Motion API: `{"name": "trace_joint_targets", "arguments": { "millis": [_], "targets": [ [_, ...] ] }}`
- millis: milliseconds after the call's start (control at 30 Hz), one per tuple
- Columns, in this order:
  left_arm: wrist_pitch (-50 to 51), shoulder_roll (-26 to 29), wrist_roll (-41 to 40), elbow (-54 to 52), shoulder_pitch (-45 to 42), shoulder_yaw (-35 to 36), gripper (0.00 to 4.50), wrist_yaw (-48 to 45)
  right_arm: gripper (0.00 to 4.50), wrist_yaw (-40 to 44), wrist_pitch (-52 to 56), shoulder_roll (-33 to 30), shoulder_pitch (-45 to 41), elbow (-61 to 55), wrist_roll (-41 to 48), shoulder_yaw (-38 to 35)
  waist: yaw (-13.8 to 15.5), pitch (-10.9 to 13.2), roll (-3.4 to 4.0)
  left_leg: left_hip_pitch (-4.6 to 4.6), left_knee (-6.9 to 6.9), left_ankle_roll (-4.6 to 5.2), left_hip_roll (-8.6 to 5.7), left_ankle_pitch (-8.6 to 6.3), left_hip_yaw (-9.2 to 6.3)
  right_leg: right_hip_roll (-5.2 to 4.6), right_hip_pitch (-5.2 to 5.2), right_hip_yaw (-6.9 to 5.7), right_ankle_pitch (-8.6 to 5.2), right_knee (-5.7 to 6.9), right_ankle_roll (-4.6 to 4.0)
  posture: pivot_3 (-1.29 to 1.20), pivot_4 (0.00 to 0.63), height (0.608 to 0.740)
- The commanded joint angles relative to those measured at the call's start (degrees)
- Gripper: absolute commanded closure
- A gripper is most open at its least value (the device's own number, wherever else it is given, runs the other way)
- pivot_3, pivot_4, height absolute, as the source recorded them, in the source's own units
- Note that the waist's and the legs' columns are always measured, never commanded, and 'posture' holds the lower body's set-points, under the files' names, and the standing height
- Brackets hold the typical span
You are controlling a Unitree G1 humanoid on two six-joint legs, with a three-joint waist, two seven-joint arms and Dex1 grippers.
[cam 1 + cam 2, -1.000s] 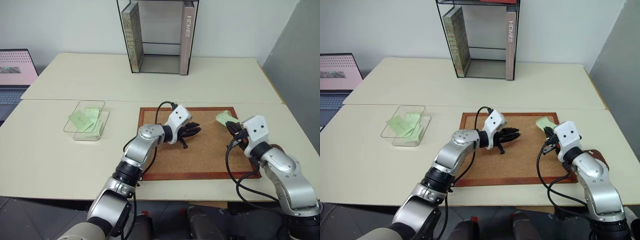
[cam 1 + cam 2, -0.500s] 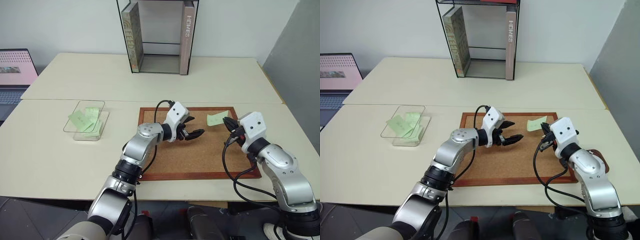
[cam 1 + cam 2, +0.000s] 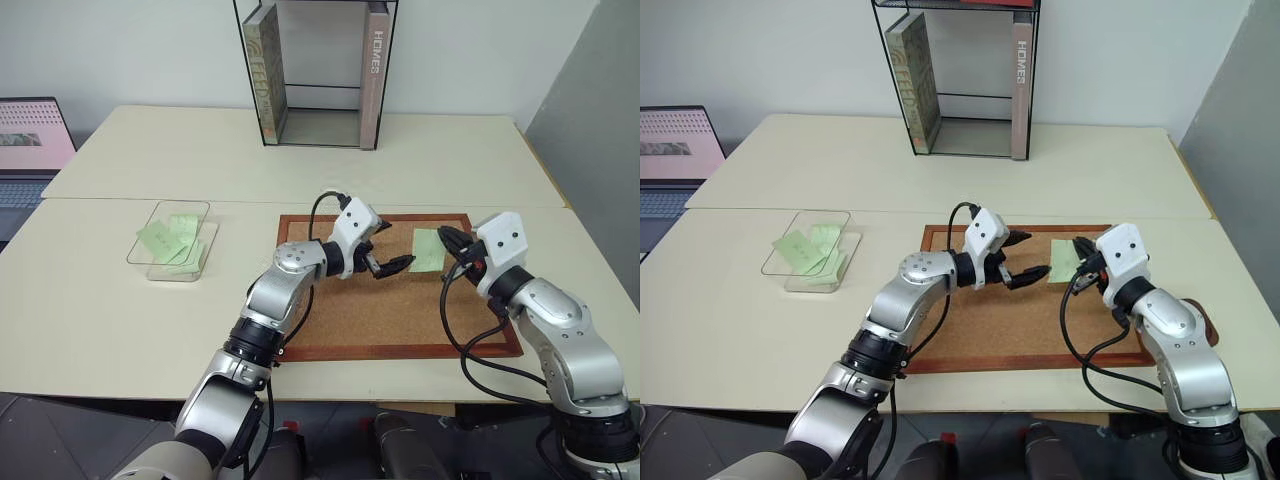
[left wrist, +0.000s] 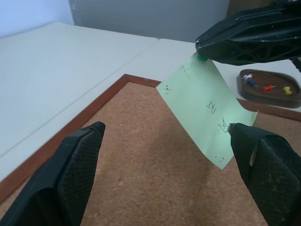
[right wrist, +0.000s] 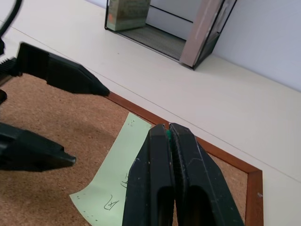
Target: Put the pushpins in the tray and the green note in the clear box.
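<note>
From our head cameras we see the book stand (image 3: 316,72) at the far edge, a laptop (image 3: 30,150) far left, and the clear box (image 3: 172,241) holding pale slips. Over the corkboard (image 3: 380,300) the left gripper (image 3: 384,253) stands spread apart; the right gripper (image 3: 449,240) is pinched together, with the green note (image 3: 428,250) hanging from it between the two.

In our left wrist view the note slants down from a green pushpin (image 4: 202,58) held at its top corner; the tray (image 4: 269,88) beyond holds several pins.

In our right wrist view the note's long axis runs down towards the board.
</note>
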Motion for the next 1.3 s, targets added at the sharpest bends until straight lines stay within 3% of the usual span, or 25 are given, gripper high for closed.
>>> {"name": "trace_joint_targets", "arguments": {
  "millis": [33,367,500,1167,1300],
  "targets": [
    [3.9,-1.4,-3.7,-2.4,-1.1,1.4,0.02,-0.6,4.50,0.9,-0.2,0.1,-1.8,-4.1,2.4,-1.1,0.0,0.0,0.00,-0.01,0.00,0.00,0.00,0.00,0.00,0.00,0.00,0.00,0.00,0.00,0.00,0.00,0.150,0.740],
    [11.7,-6.5,-9.7,1.2,-4.5,5.4,0.02,2.3,4.50,1.2,2.4,0.3,-2.9,-7.1,5.9,-0.6,0.0,0.0,0.00,-0.02,0.02,0.00,-0.01,0.00,-0.02,0.00,0.00,-0.01,0.01,0.00,0.02,0.00,0.150,0.740],
    [12.3,-6.1,-10.5,0.4,-4.0,5.0,0.60,1.0,4.50,0.8,2.9,0.3,-3.0,-7.5,6.1,-0.7,-0.1,0.0,0.00,0.00,-0.02,0.00,0.00,0.00,-0.02,0.01,-0.01,-0.01,0.00,0.00,0.00,0.00,0.150,0.740],
    [12.3,-6.0,-10.8,-1.5,-1.5,4.8,4.44,2.4,4.50,-1.2,4.3,1.9,-2.1,-9.8,7.6,-1.3,-0.1,0.0,0.00,-0.02,0.00,0.00,0.00,0.00,-0.02,0.01,-0.03,0.00,0.01,0.01,0.01,0.00,0.150,0.740],
    [14.8,-6.3,-11.7,-4.0,0.2,5.0,4.48,3.9,4.50,-3.2,5.6,3.5,-0.7,-12.6,8.9,-2.3,0.0,0.0,0.00,-0.03,-0.01,0.00,0.01,0.00,-0.03,0.01,-0.04,-0.01,0.01,0.02,0.01,0.00,0.150,0.740]
  ]
}}
